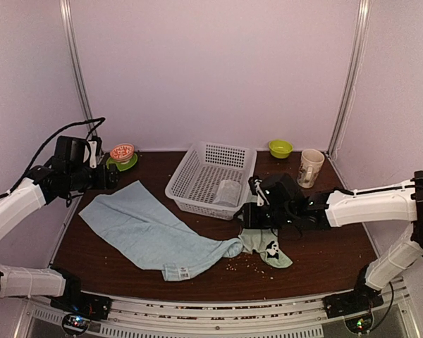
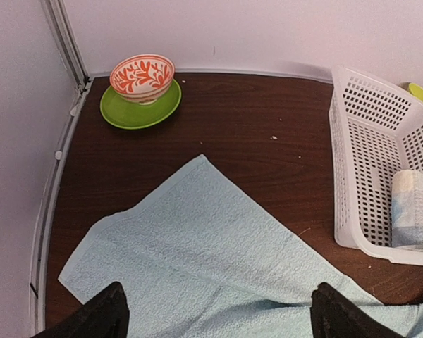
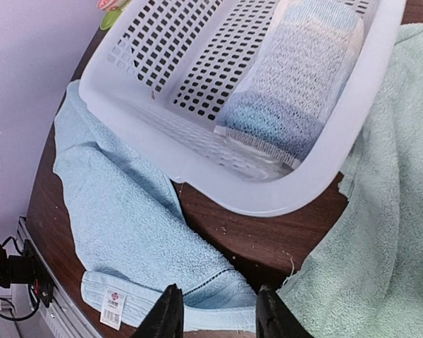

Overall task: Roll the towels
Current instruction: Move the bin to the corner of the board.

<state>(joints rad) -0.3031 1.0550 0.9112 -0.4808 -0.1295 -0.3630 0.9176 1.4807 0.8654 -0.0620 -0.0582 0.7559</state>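
Note:
The large light blue towel (image 1: 151, 232) lies spread flat across the table's left and middle, its labelled hem toward the front (image 3: 113, 306). The pale green towel with the panda patch (image 1: 268, 248) lies crumpled at its right end and shows in the right wrist view (image 3: 388, 211). The small greyish-white towel (image 1: 229, 191) lies rolled inside the basket (image 3: 303, 77). My left gripper (image 1: 113, 176) hovers wide open over the blue towel's far-left part (image 2: 218, 320). My right gripper (image 1: 248, 215) is closing, still empty, just in front of the basket, above the blue towel's hem (image 3: 215, 317).
The white lattice basket (image 1: 197, 165) stands at centre back. An orange-patterned bowl (image 1: 122, 151) sits on a green plate (image 1: 130, 164) at back left. A small green bowl (image 1: 280, 148) and a beige mug (image 1: 311, 167) stand at back right. Crumbs lie near the front.

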